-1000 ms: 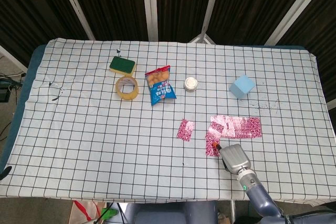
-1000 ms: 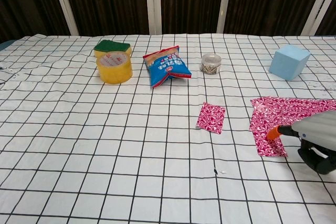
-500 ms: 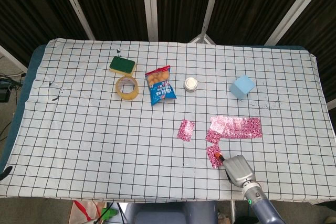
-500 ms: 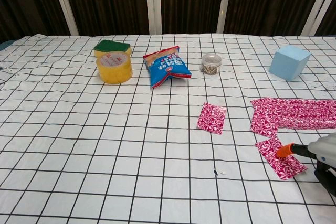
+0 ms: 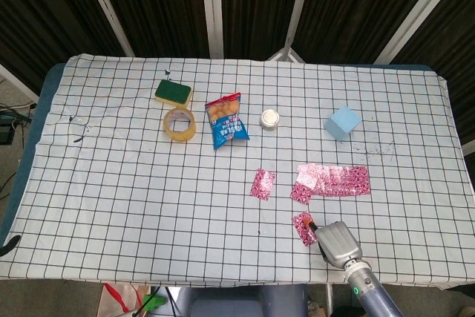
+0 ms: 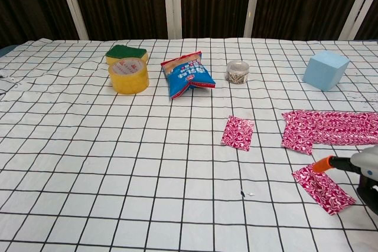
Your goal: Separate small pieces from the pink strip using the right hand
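The pink strip [image 5: 335,180] [image 6: 333,128] lies flat at the right of the checked cloth. One small pink piece [image 5: 263,183] [image 6: 238,132] lies alone to its left. A second torn piece [image 5: 303,228] [image 6: 323,189] lies nearer the front edge, apart from the strip. My right hand [image 5: 338,243] [image 6: 367,168] sits low at the front right, and its orange fingertip [image 5: 312,226] [image 6: 323,164] is at that piece's far edge. The rest of its fingers are hidden under the grey back of the hand. Only a black fingertip of my left hand appears, at the left edge of the head view.
At the back stand a green sponge [image 5: 173,93], a yellow tape roll [image 5: 179,123], a blue snack bag [image 5: 226,119], a small jar [image 5: 270,118] and a light-blue block [image 5: 342,122]. The table's front edge runs just behind my right hand.
My right hand has drawn back toward the front edge, dragging a small piece off the strip's left end. The strip itself has settled flat.
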`<act>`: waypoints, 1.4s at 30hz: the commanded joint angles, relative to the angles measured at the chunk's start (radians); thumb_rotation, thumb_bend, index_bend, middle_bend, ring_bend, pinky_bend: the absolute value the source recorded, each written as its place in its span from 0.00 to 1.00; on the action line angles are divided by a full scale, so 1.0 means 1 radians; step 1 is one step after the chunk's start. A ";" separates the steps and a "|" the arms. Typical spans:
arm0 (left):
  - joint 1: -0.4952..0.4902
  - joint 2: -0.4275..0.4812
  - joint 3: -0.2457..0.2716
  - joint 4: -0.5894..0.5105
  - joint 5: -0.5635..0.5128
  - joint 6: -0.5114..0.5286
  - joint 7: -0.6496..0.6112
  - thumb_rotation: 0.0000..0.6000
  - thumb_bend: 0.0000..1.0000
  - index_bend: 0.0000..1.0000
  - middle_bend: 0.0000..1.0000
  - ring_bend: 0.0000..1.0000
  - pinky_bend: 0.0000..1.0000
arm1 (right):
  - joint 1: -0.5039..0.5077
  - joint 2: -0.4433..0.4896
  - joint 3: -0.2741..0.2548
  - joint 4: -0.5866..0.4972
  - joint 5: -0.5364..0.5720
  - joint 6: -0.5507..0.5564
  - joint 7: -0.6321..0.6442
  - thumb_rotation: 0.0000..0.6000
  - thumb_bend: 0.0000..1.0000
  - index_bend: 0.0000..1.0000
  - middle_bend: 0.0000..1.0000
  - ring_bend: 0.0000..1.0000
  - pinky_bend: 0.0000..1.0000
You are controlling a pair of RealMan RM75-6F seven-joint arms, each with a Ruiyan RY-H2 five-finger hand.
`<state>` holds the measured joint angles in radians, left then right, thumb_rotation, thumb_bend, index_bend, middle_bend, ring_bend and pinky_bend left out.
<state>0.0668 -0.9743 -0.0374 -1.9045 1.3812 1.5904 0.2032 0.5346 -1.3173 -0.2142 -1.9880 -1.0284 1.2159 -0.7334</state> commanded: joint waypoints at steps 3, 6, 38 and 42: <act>0.002 0.003 -0.001 0.002 0.000 0.002 -0.009 1.00 0.26 0.16 0.00 0.00 0.06 | -0.019 0.033 0.066 -0.021 -0.085 0.048 0.131 1.00 0.77 0.02 0.41 0.39 0.32; 0.003 0.007 0.000 0.003 0.003 0.003 -0.020 1.00 0.26 0.16 0.00 0.00 0.06 | -0.051 0.067 0.116 -0.008 -0.173 0.114 0.274 1.00 0.77 0.00 0.23 0.23 0.18; 0.033 0.041 0.023 0.021 0.055 0.032 -0.121 1.00 0.26 0.16 0.00 0.00 0.06 | -0.435 0.210 0.109 0.275 -0.355 0.491 0.697 1.00 0.56 0.00 0.00 0.05 0.02; 0.033 0.042 0.026 0.026 0.067 0.031 -0.132 1.00 0.26 0.16 0.00 0.00 0.06 | -0.445 0.225 0.105 0.264 -0.391 0.485 0.702 1.00 0.56 0.00 0.00 0.05 0.02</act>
